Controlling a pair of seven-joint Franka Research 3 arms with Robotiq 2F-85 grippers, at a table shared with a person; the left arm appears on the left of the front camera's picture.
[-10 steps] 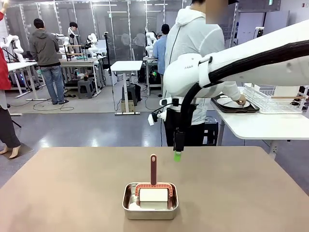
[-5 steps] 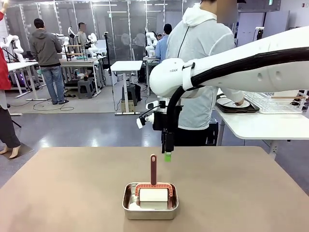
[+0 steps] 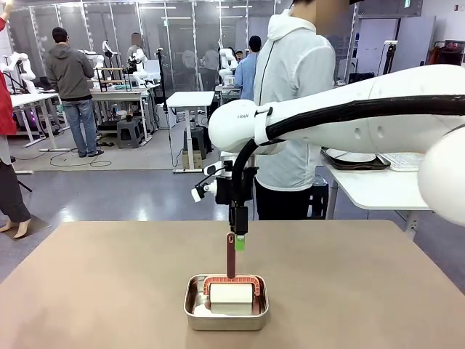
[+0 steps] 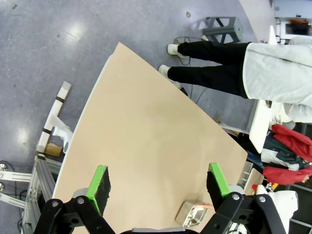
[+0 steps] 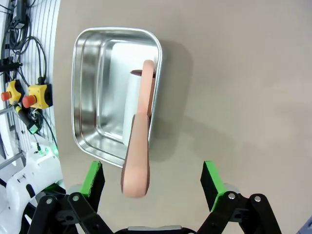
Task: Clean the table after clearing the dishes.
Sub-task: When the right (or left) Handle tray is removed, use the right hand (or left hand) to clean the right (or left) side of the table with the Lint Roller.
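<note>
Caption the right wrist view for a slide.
Open right gripper hovers above the roller's brown handle, which rises from the steel pan on the table.

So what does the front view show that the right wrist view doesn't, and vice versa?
Front view: a person in a pale grey hooded jacket; a white side table bearing a dark tray with a white plate. Right wrist view: yellow boxes with red buttons. Both: the open right gripper by the reddish-brown handle of a white roller in the square steel pan, on the tan table.
</note>
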